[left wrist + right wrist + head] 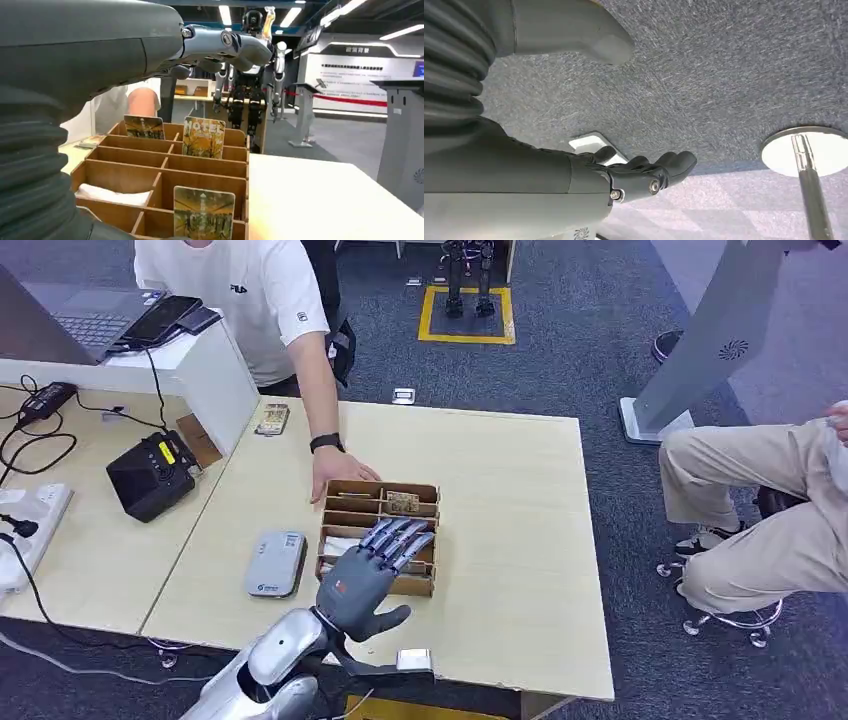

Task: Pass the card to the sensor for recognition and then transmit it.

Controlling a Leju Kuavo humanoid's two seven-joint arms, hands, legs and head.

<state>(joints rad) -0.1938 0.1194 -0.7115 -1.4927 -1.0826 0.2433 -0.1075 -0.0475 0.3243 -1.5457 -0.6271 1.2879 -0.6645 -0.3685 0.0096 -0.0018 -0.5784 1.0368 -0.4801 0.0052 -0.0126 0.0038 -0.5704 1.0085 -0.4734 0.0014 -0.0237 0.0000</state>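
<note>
While the printed hotel cards stand upright in the compartments of the brown cardboard organiser, nothing looks done yet: the left hand hovers over it, fingers spread, holding nothing. The grey flat sensor lies just beside, on the pale wooden surface. The right hand hangs empty, loosely extended, over grey carpet.

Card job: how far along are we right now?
Nothing looks done yet. The left hand hovers open over the wooden card box, holding nothing; cards stand in their slots. The right hand hangs over the carpet. Left: pick a card, present it to the grey sensor, then hand it over.
</note>
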